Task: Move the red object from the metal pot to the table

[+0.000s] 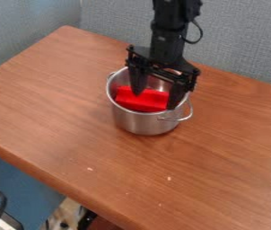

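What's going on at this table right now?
A single robot arm is reaching into the metal pot with its pincer open, one finger on either side of the red object. The red object is inside the pot, and the pincer does not appear to have closed on it. The pot sits on the wooden table, so the move to the tabletop is not yet done.

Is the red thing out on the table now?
No, the red object is inside the metal pot, which stands on the table.
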